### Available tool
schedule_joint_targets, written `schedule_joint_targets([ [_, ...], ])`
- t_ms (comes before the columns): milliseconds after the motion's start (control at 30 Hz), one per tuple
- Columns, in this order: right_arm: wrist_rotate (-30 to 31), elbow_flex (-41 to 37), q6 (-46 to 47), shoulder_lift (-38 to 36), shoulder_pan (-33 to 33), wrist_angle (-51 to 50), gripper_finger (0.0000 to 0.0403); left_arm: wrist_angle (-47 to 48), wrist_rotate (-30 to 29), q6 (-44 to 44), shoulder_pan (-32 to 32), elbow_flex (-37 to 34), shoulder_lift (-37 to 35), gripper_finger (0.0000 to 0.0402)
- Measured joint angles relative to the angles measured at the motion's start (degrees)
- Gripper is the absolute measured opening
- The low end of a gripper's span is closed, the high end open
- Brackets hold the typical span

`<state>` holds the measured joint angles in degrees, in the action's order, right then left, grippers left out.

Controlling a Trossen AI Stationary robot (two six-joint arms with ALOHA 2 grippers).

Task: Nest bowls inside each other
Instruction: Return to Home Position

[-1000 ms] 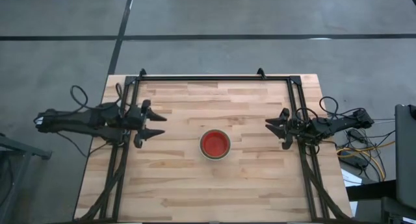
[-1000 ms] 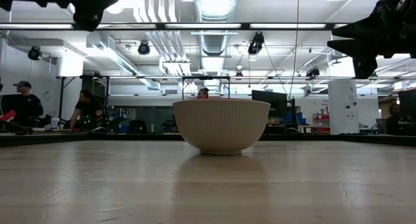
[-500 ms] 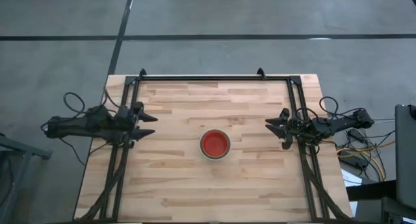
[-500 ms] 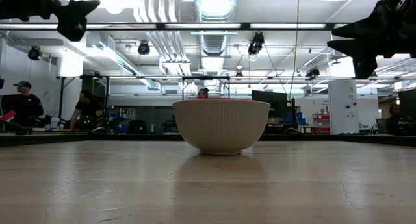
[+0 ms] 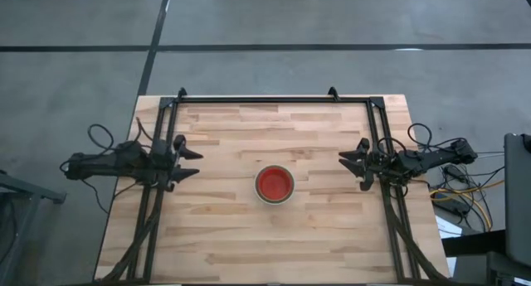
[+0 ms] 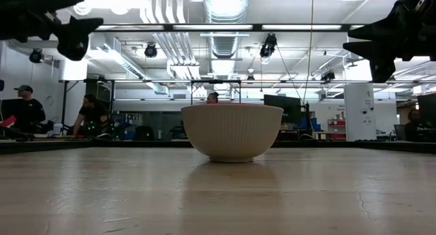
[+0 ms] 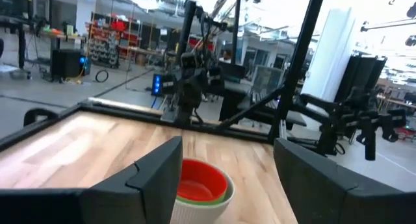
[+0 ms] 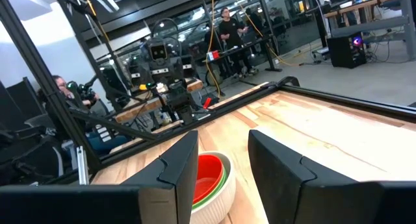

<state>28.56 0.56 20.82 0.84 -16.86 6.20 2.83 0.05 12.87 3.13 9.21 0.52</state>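
The bowls stand nested in one stack (image 5: 274,184) at the table's middle, resting on the base of the off-white outer bowl (image 6: 232,131). A green bowl's rim (image 7: 195,199) shows inside it, and the red bowl (image 7: 201,180) sits innermost on top. My left gripper (image 5: 192,162) hovers open near the table's left edge, pointing level at the stack from well away. My right gripper (image 5: 352,172) hovers open near the right edge, also pointing level at the stack. Neither has anything between its fingers.
A black metal frame (image 5: 257,97) runs along the table's left, far and right edges, and both arms reach in over its side rails. Cables lie beside the right arm (image 5: 465,186). People (image 6: 88,116) show in the room beyond the far edge.
My left gripper has drawn back toward the table's left edge and sunk lower, staying open and roughly level. The stack of bowls has not moved.
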Motion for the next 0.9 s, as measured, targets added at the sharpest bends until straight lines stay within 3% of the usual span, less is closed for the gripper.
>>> schedule_joint_targets([
  [900, 0.0, 0.0, 0.0, 0.0, 0.0, 0.0, 0.0132, 0.1, -0.3, 2.1, 0.0, -7.0, -0.5, 0.0245],
])
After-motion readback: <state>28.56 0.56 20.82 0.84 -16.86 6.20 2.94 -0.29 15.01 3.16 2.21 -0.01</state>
